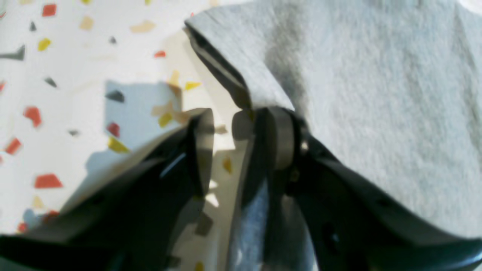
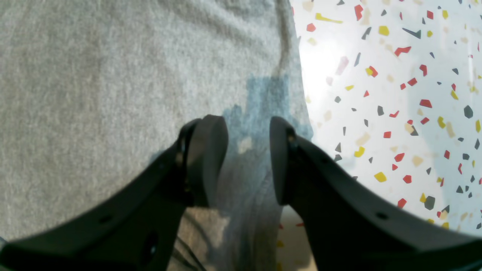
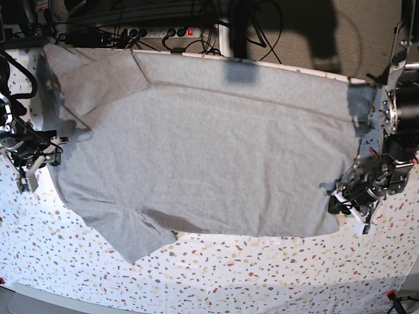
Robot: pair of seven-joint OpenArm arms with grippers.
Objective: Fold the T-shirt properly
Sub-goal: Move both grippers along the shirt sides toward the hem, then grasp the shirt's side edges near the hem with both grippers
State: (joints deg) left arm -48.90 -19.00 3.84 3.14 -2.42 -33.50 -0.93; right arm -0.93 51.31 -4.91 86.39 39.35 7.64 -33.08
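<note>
The grey T-shirt [image 3: 203, 157], spread flat across the speckled table [image 3: 262, 275], should handle as light, limp cloth, best pinched at its side edges, where the left gripper [image 1: 222, 122] and right gripper [image 2: 248, 146] stand parted, holding nothing.

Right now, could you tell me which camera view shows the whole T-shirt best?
The base view: the T-shirt lies spread across the table, both sleeves visible. The left wrist view shows only a lifted edge; the right wrist view shows only a patch of grey fabric beside its edge.
</note>
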